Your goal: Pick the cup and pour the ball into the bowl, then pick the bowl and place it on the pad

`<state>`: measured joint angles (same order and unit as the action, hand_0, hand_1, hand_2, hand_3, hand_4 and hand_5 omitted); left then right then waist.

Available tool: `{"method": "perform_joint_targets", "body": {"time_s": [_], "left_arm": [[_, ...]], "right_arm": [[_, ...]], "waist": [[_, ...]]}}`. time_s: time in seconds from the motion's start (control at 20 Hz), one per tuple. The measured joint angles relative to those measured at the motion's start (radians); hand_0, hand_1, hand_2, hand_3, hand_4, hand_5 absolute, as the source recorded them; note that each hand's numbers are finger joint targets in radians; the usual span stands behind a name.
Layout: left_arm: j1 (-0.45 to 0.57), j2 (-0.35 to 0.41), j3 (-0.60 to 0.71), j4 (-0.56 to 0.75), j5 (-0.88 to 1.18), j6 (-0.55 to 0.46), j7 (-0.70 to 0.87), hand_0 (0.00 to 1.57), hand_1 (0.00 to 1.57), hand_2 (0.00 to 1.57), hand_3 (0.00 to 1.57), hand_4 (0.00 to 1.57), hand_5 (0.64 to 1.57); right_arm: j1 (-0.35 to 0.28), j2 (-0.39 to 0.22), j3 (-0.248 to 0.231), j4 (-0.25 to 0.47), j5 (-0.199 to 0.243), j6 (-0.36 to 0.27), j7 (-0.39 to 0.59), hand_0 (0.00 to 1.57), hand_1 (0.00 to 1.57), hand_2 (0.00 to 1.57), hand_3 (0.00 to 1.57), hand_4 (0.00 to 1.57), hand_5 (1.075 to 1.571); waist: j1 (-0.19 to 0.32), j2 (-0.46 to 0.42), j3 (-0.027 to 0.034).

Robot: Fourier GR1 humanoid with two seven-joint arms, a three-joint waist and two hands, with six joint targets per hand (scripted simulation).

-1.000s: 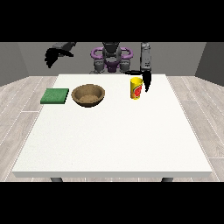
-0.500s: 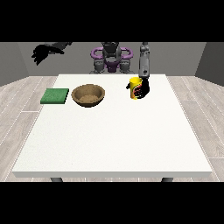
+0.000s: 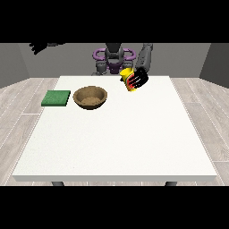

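Observation:
A yellow cup (image 3: pixel 127 77) with a red mark is lifted off the table and tilted toward the view's left. The hand at the view's right (image 3: pixel 140 79) has its fingers curled round the cup. A brown wooden bowl (image 3: pixel 90 97) stands on the white table (image 3: pixel 116 138), to the left of the cup and lower. A green pad (image 3: pixel 56 98) lies flat left of the bowl. The hand at the view's left (image 3: pixel 41 46) is raised high and far left, away from the table. No ball shows.
The robot's purple and grey torso (image 3: pixel 114 58) stands behind the table's far edge. Grey plank floor surrounds the table on both sides.
The hand at the view's right closed on the cup, lifted it off the table and tilted it toward the bowl. The hand at the view's left rose higher and further left.

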<state>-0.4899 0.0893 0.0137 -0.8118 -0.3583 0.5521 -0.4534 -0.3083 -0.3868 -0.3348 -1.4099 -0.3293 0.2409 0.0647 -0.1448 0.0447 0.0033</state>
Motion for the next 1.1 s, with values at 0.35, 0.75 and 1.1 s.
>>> {"method": "perform_joint_targets", "body": {"time_s": [0.35, 0.75, 1.1], "left_arm": [[-0.156, -0.066, -0.228, 0.081, -0.352, 0.111, 0.347, 1.26, 1.26, 1.57, 1.57, 1.11, 1.562], [-0.275, -0.086, -0.489, 0.119, -0.607, 0.06, 0.74, 1.21, 1.21, 1.57, 1.57, 1.06, 1.57], [-0.357, -0.071, -0.563, 0.158, -0.771, -0.066, 0.877, 0.0, 0.0, 1.57, 1.38, 0.82, 1.553]], "right_arm": [[0.017, -0.001, -0.01, 0.105, -0.009, 0.022, 0.007, 0.0, 0.0, 0.0, 0.05, 0.37, 1.569], [-0.025, -0.001, -0.011, 0.199, -0.005, 0.028, -0.005, 0.0, 0.0, 0.0, 0.11, 0.43, 1.57], [-0.003, -0.016, -0.035, 0.226, -0.015, 0.045, -0.034, 0.0, 0.0, 0.0, 0.23, 0.45, 1.57]], "waist": [[0.021, -0.121, 0.0029], [0.032, -0.155, -0.0012], [0.05, -0.159, -0.0024]]}}
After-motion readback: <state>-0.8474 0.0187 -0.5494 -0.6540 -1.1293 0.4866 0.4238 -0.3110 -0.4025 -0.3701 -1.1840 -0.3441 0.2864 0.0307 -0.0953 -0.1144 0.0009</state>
